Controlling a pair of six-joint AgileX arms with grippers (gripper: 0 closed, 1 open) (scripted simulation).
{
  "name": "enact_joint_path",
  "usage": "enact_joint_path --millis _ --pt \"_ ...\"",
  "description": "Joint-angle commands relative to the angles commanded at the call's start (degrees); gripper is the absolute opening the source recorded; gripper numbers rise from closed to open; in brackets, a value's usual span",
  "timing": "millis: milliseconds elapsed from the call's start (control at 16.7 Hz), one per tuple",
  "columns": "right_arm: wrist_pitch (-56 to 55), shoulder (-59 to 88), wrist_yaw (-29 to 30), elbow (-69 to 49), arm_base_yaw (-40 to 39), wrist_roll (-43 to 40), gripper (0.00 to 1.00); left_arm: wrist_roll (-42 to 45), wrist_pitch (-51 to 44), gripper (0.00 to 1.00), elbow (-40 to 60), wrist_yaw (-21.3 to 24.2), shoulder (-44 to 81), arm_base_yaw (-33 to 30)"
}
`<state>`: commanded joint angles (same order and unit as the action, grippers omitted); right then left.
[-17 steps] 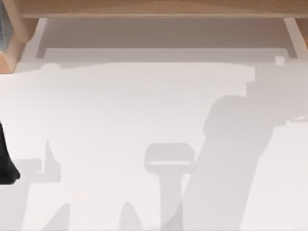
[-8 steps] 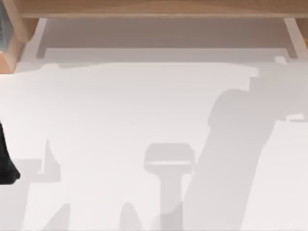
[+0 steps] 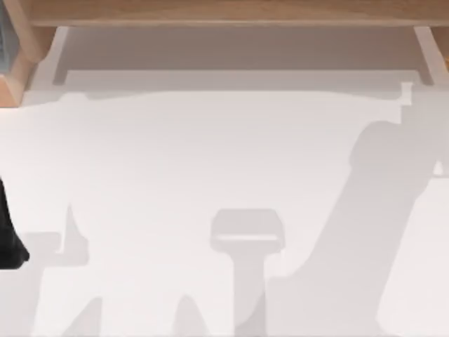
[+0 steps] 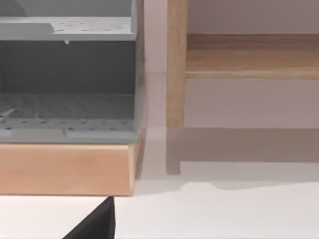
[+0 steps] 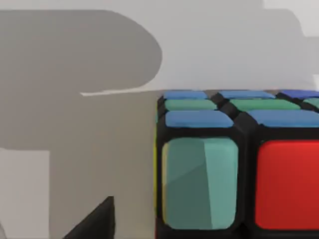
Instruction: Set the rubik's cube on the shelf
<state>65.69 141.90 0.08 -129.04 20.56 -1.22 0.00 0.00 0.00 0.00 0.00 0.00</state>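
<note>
Rubik's cube [image 5: 239, 164] on white table [image 3: 210, 161], shelf [image 3: 224, 12] along far edge

A rendered simulation bench is showing here: a flat white table [image 3: 175, 161] is lying under untextured lighting and hard-edged shadows. At 12 o'clock a plain wooden shelf [image 3: 224, 12] is standing; at 10 o'clock a grey perforated rack [image 4: 67, 74] is sitting on a wooden base [image 4: 65, 169].

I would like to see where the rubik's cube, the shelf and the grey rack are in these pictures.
rubik's cube [image 5: 199, 184]: right wrist view, on its pale green tile.
shelf [image 3: 224, 10]: top view, on the wooden board's front edge.
grey rack [image 4: 65, 107]: left wrist view, on its perforated lower level.
</note>
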Motion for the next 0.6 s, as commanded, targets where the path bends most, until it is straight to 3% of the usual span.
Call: enact_joint_path --millis 180,600 --pt "0.0 0.0 0.0 0.0 0.0 0.0 1.00 0.0 0.0 1.00 0.0 0.0 0.0 0.0" --pt "0.0 0.0 0.0 0.0 0.0 0.0 0.47 0.0 0.0 1.00 0.0 0.0 0.0 0.0"
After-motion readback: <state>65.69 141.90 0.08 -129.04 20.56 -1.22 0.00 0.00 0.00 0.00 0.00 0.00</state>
